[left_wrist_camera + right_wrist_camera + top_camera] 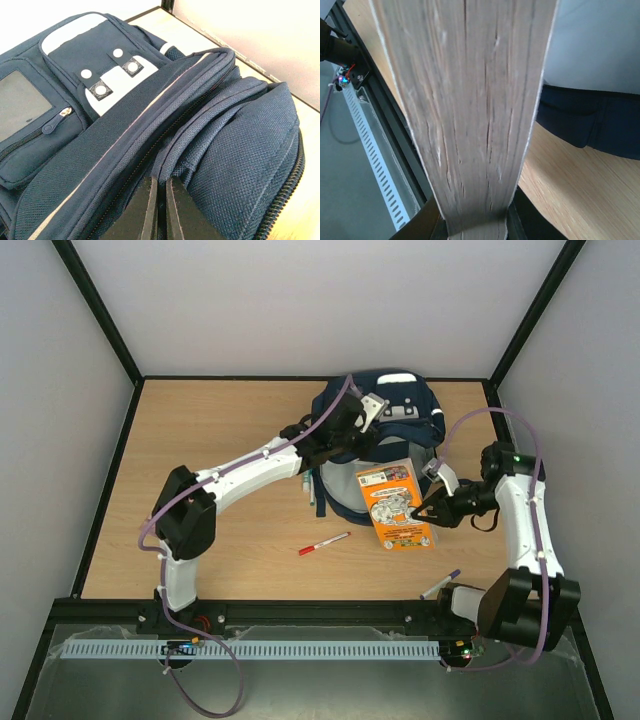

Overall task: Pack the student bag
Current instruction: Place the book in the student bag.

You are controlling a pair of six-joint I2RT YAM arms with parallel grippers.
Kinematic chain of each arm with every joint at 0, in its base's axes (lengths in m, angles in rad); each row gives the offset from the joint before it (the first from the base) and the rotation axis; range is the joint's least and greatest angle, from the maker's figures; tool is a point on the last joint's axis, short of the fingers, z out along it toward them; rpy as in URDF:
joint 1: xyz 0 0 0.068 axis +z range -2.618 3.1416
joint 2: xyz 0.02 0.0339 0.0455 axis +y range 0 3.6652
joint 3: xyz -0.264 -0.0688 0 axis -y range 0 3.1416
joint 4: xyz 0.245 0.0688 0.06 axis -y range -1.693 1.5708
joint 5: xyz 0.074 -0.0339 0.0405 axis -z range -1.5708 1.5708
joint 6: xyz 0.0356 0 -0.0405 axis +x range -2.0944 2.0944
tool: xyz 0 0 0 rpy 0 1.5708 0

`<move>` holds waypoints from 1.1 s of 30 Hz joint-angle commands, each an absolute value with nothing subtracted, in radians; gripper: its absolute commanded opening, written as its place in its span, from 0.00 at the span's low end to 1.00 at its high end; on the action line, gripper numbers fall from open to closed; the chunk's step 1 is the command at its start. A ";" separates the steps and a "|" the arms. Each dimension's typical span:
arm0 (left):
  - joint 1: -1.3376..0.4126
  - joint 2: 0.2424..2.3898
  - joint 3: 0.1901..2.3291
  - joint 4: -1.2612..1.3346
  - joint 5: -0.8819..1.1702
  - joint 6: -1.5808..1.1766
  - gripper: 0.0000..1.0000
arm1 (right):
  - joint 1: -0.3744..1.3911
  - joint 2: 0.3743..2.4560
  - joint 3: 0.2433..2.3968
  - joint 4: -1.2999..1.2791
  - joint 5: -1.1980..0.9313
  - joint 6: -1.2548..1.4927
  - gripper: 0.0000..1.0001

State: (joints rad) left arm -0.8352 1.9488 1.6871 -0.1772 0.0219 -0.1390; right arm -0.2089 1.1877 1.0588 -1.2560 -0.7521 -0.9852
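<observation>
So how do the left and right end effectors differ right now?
The left end effector pinches thin fabric of the student bag, jaws nearly together. The right end effector clamps the orange book, jaws wider apart. Left sits over the bag, right beside it. Both are gripping.

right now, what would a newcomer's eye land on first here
The navy student bag at the table's far middle, its edge pinched by the left gripper. The bright orange book the right gripper holds at the bag's near side. A red pen lies loose nearer the arms.
</observation>
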 commanded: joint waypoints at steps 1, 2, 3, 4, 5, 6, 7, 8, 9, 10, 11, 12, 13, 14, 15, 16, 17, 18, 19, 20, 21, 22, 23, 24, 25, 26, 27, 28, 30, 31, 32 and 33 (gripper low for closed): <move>-0.834 1.859 1.698 -0.066 0.013 -0.159 0.02 | -0.204 1.268 1.049 -1.286 -0.791 -1.034 0.01; -0.837 1.857 1.698 -0.064 0.007 -0.156 0.02 | -0.204 1.291 1.050 -1.285 -0.792 -1.036 0.01; -0.839 1.854 1.699 -0.064 0.001 -0.153 0.02 | -0.204 1.323 1.053 -1.283 -0.795 -1.025 0.01; -0.840 1.851 1.701 -0.064 -0.003 -0.152 0.02 | -0.204 1.350 1.061 -1.281 -0.801 -1.010 0.01; -0.843 1.850 1.701 -0.065 -0.004 -0.152 0.02 | -0.204 1.379 1.072 -1.285 -0.808 -0.996 0.01; -0.845 1.846 1.702 -0.064 -0.006 -0.152 0.02 | -0.204 1.407 1.085 -1.285 -0.815 -0.977 0.01; -0.849 1.841 1.701 -0.063 -0.009 -0.153 0.02 | -0.204 1.432 1.100 -1.284 -0.824 -0.959 0.01; -0.853 1.838 1.701 -0.062 -0.014 -0.153 0.02 | -0.204 1.456 1.114 -1.283 -0.834 -0.938 0.01; -0.858 1.834 1.701 -0.060 -0.016 -0.152 0.02 | -0.204 1.477 1.129 -1.282 -0.843 -0.916 0.01; -0.863 1.831 1.703 -0.060 -0.021 -0.150 0.02 | -0.204 1.495 1.143 -1.276 -0.855 -0.893 0.01; -0.869 1.830 1.703 -0.060 -0.026 -0.149 0.02 | -0.204 1.508 1.154 -1.260 -0.864 -0.861 0.01; -0.873 1.827 1.703 -0.059 -0.031 -0.147 0.02 | -0.204 1.517 1.164 -1.240 -0.871 -0.825 0.01; -0.879 1.826 1.702 -0.060 -0.037 -0.148 0.02 | -0.204 1.525 1.170 -1.217 -0.875 -0.785 0.01; -0.884 1.826 1.702 -0.058 -0.042 -0.149 0.02 | -0.204 1.531 1.176 -1.194 -0.878 -0.745 0.01; -0.889 1.826 1.701 -0.058 -0.047 -0.151 0.02 | -0.204 1.538 1.178 -1.170 -0.880 -0.709 0.01; -0.895 1.828 1.702 -0.058 -0.053 -0.150 0.02 | -0.204 1.545 1.178 -1.149 -0.882 -0.675 0.01; -0.903 1.829 1.701 -0.056 -0.057 -0.150 0.02 | -0.203 1.554 1.177 -1.130 -0.882 -0.641 0.01; -0.912 1.830 1.701 -0.054 -0.061 -0.149 0.02 | -0.204 1.568 1.175 -1.114 -0.881 -0.606 0.01; -0.916 1.832 1.702 -0.053 -0.066 -0.147 0.02 | -0.204 1.583 1.174 -1.108 -0.886 -0.580 0.01; -0.923 1.835 1.704 -0.051 -0.070 -0.143 0.02 | -0.204 1.603 1.177 -1.113 -0.899 -0.570 0.01; -0.931 1.838 1.706 -0.051 -0.074 -0.137 0.02 | -0.204 1.625 1.180 -1.124 -0.919 -0.568 0.01; -0.938 1.841 1.710 -0.054 -0.078 -0.129 0.02 | -0.204 1.646 1.180 -1.135 -0.942 -0.565 0.01; -0.945 1.845 1.715 -0.058 -0.086 -0.118 0.02 | -0.204 1.665 1.178 -1.141 -0.969 -0.563 0.01; -0.952 1.849 1.721 -0.063 -0.094 -0.111 0.02 | -0.204 1.682 1.167 -1.141 -1.001 -0.560 0.01; -0.958 1.852 1.726 -0.067 -0.101 -0.105 0.02 | -0.204 1.700 1.157 -1.135 -1.028 -0.553 0.01; -0.964 1.854 1.728 -0.071 -0.110 -0.102 0.02 | -0.204 1.715 1.147 -1.124 -1.052 -0.541 0.01; -0.969 1.855 1.729 -0.072 -0.115 -0.099 0.02 | -0.204 1.729 1.140 -1.109 -1.069 -0.536 0.01; -0.973 1.854 1.729 -0.072 -0.118 -0.098 0.02 | -0.204 1.746 1.131 -1.092 -1.082 -0.528 0.01; -0.978 1.853 1.727 -0.073 -0.123 -0.097 0.02 | -0.204 1.763 1.109 -1.040 -1.099 -0.486 0.01; -0.981 1.852 1.725 -0.074 -0.123 -0.096 0.02 | -0.204 1.770 1.100 -1.013 -1.107 -0.466 0.01; -0.982 1.853 1.722 -0.075 -0.125 -0.093 0.02 | -0.204 1.778 1.092 -0.993 -1.117 -0.448 0.01; -0.984 1.851 1.720 -0.076 -0.129 -0.091 0.02 | -0.204 1.786 1.087 -0.967 -1.123 -0.434 0.01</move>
State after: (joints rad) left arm -0.9577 1.9121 1.6871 -0.1738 -0.1307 -0.0986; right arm -0.2089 1.7592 1.1126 -1.0447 -0.9943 -0.5213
